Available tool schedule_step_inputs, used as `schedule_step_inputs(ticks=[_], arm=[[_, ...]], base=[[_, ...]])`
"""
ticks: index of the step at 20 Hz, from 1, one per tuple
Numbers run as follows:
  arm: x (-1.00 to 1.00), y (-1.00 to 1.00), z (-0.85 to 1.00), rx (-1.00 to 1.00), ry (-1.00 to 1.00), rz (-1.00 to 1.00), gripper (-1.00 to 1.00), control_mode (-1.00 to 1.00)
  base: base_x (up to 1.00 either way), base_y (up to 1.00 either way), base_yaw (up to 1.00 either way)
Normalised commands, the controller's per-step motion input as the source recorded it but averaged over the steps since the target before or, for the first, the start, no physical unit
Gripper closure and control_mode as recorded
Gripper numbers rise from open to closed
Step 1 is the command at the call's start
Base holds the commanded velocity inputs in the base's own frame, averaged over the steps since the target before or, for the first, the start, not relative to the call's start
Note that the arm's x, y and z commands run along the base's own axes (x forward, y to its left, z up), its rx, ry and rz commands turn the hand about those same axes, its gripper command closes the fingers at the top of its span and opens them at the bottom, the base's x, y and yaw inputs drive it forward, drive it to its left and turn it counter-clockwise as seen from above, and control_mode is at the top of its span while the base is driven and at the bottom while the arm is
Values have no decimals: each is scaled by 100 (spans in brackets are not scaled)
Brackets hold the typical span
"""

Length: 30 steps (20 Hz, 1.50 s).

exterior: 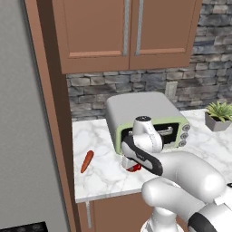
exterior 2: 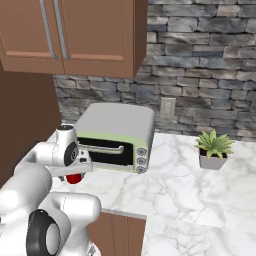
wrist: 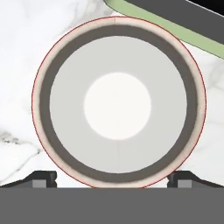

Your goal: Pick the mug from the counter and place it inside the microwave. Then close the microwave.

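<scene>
Gripper: the gripper (wrist: 112, 178) hung spread wide and holding nothing, pointed straight down at the counter, one dark fingertip (wrist: 41, 178) showing at each side of the mug's rim in the hand view.
Mug: the red mug (wrist: 118, 103) stood upright on the white marble counter (exterior: 102, 170), its white inside facing the hand camera; from the base views only a sliver of red (exterior: 133, 168) showed under the wrist.
Key relation: the mug lay directly below the hand and centred between the fingertips, its long axis vertical and in line with the approach. The rim spanned nearly the whole gap between the tips, so a descent looked to leave little slack on either side.
Handle: it could not be made out in any view.
Neighbours: the grey-and-green toaster oven (exterior: 149, 120) sat just behind the mug, its green front edge (wrist: 175, 30) close to the rim without touching; a carrot (exterior: 87, 161) lay well apart to the left, and a potted plant (exterior 2: 214, 149) far to the right.
Edges and room: the counter's front edge ran near the mug on the robot's side; open marble lay to the left and front.
Stage: judged as poised just before the grasp, with the lift yet to come.
</scene>
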Motion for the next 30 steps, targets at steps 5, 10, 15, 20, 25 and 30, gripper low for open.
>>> schedule_step_inputs(ticks=[5, 10, 15, 20, 25, 30], arm=[[0, 0, 0, 0, 0, 0, -100, -100], [0, 0, 0, 0, 0, 0, -100, -100], [0, 0, 0, 1, 0, 0, 100, -100], [0, 0, 0, 0, 0, 0, 100, -100], [-3, 0, 2, 0, -1, 0, 100, -100], [-11, 0, 55, 0, -2, 0, 100, -100]], base=[[0, 0, 0], [0, 0, 0], [0, 0, 0], [0, 0, 0], [0, 0, 0], [0, 0, 0]])
